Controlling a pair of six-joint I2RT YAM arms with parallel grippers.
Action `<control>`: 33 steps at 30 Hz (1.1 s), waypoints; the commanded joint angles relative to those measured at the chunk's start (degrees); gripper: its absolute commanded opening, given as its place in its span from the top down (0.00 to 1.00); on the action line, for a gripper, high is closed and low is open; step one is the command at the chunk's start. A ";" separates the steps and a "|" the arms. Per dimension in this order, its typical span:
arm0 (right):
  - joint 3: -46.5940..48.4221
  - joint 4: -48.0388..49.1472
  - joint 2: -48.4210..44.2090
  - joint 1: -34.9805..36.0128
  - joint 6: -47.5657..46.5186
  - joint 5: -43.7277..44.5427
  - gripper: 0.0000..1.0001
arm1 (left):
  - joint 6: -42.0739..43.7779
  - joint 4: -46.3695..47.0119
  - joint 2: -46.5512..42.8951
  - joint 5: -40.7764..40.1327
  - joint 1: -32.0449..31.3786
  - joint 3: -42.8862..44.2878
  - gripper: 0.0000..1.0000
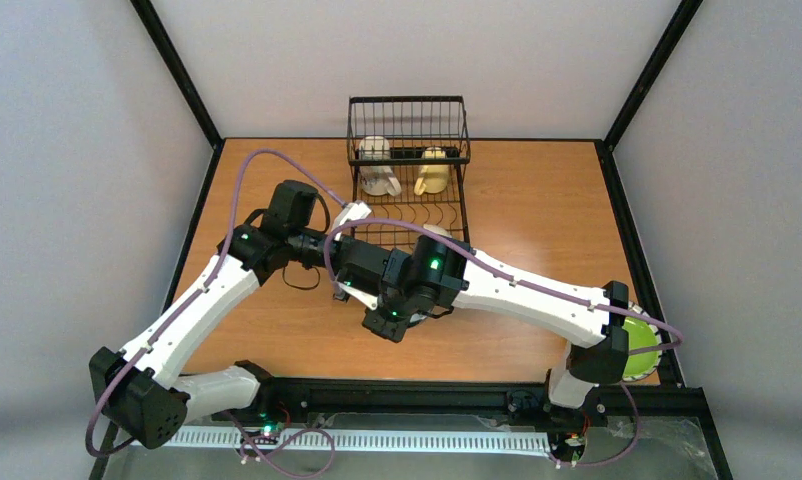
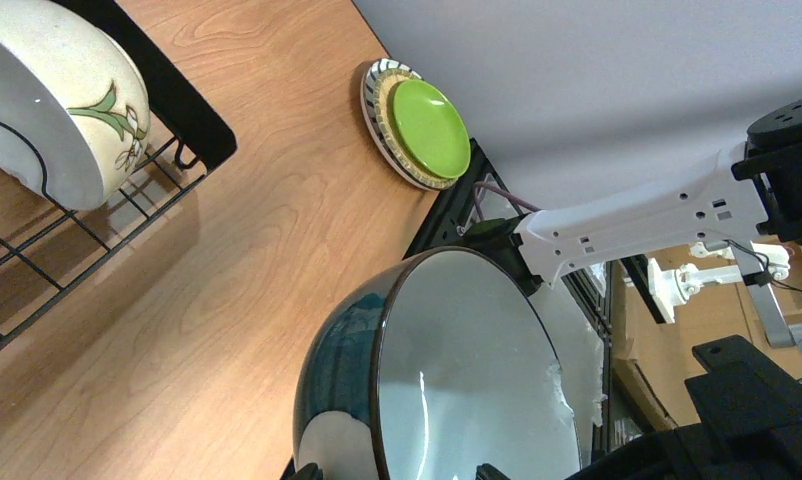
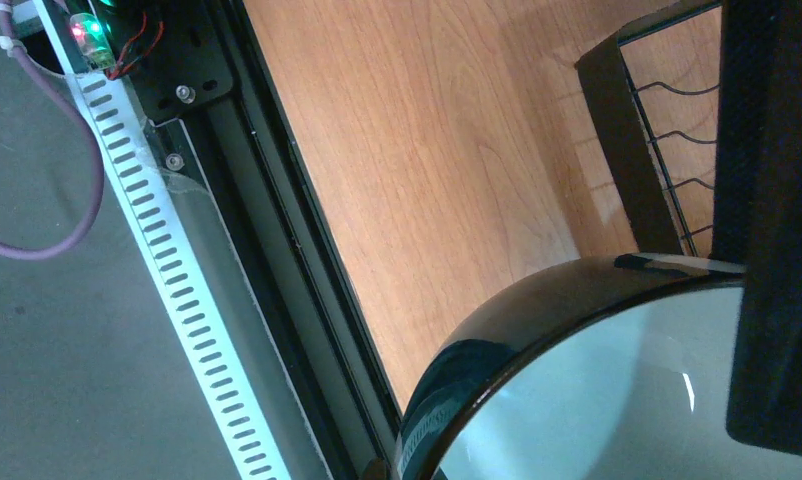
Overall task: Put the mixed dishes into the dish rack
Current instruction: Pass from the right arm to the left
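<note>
The teal-and-white bowl [image 2: 447, 380] hangs tipped on its side over the table, between the two arms; in the top view they hide nearly all of it. My right gripper [image 3: 397, 470] is shut on the bowl's [image 3: 537, 330] dark rim. My left gripper [image 2: 397, 470] is open, one fingertip outside the bowl's wall and the other inside it. The dish rack [image 1: 407, 120] stands at the back. A white mug [image 1: 377, 165] and a cream-yellow mug [image 1: 433, 172] sit in its basket. The white bowl with a motif [image 2: 57, 100] leans in its slots.
A lime-green plate [image 2: 430, 128] lies on a white plate with a patterned rim [image 2: 375, 100] at the table's near right corner, beside the right arm's base [image 1: 577, 385]. A black frame rail [image 3: 307, 300] runs along the table's near edge.
</note>
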 commanded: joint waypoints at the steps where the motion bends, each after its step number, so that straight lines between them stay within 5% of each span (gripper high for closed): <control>1: 1.77 11.76 0.01 -0.76 -1.56 2.35 0.98 | 1.38 -1.33 -0.64 2.94 -2.40 -0.11 0.15; 21: 10.42 11.20 4.87 -0.80 -4.77 3.36 0.98 | 3.34 -6.31 2.21 -8.61 -6.06 1.65 0.24; 24: 10.74 11.03 4.92 -0.77 -4.74 3.85 0.98 | 3.88 -6.95 3.33 -9.72 -6.09 1.85 0.43; 27: 10.86 10.52 4.69 -0.77 -4.53 4.87 0.98 | 2.90 -6.08 4.17 -10.17 -6.05 1.27 0.79; 33: 8.94 9.15 4.15 -0.76 -1.90 7.34 0.98 | -1.10 -0.74 4.40 -10.04 -6.10 0.13 0.99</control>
